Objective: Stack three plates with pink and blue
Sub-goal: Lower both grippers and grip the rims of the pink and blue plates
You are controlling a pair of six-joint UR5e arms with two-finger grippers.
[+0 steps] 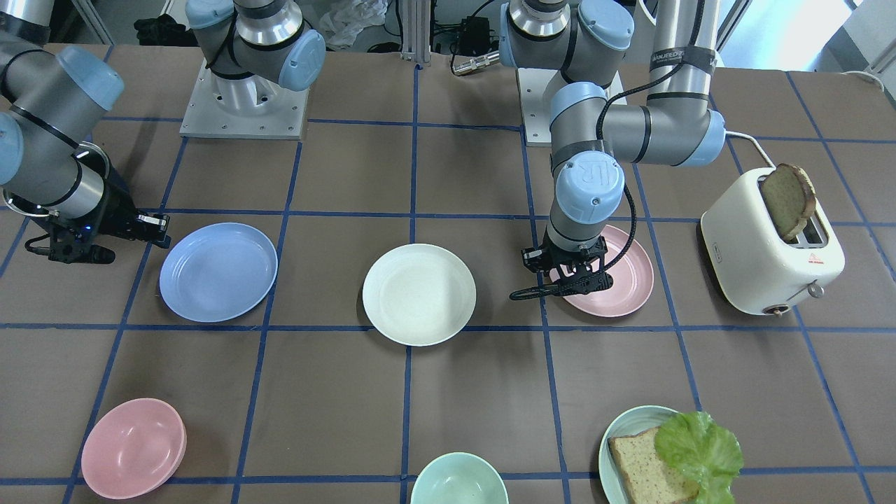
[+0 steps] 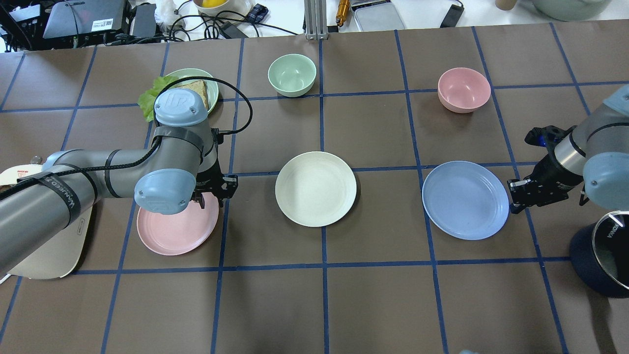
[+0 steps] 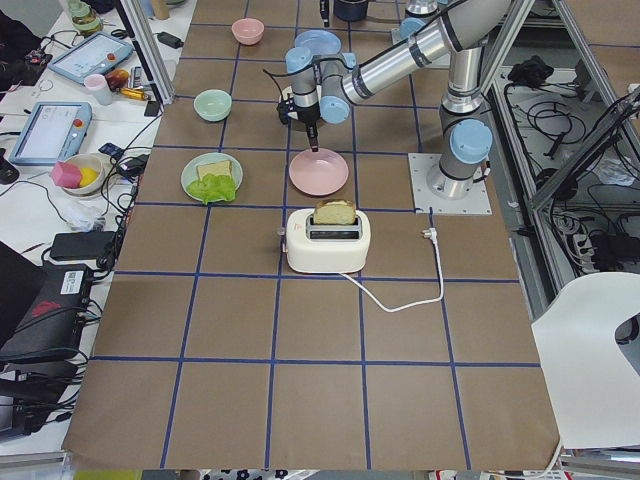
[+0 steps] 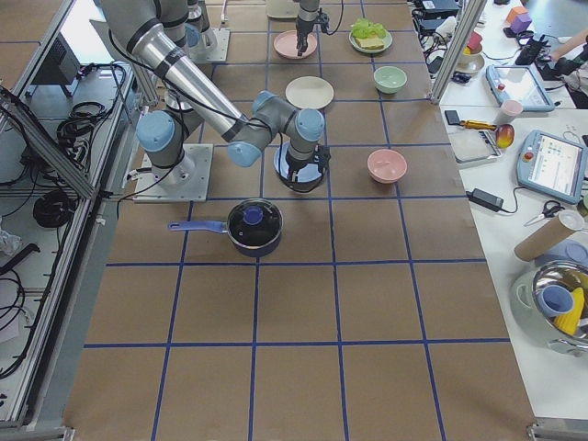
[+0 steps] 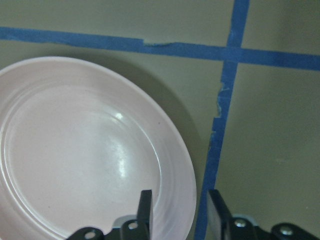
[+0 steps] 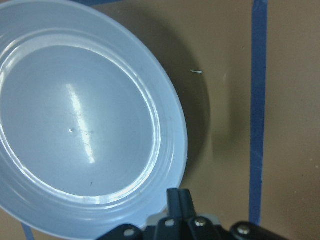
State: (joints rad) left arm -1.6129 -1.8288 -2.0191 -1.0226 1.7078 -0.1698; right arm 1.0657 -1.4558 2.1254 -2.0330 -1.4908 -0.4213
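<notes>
Three plates lie in a row on the brown table: the light blue plate (image 1: 218, 273), the cream-white plate (image 1: 418, 294) in the middle, and the pale pink plate (image 1: 626, 283). My left gripper (image 5: 181, 214) is open, low over the pink plate (image 5: 85, 150), with its jaws on either side of the rim nearest the cream plate; it also shows in the overhead view (image 2: 212, 197). My right gripper (image 6: 178, 201) is shut just beside the outer rim of the blue plate (image 6: 80, 115) and also shows in the overhead view (image 2: 512, 196). The blue plate looks flat on the table.
A smaller pink bowl (image 1: 133, 448), a green bowl (image 1: 458, 481) and a teal plate (image 1: 619, 430) with bread and lettuce stand on the table's far side from the robot. A white toaster (image 1: 770, 266) holds a bread slice beside the pink plate. A dark pot (image 2: 602, 260) stands near my right arm.
</notes>
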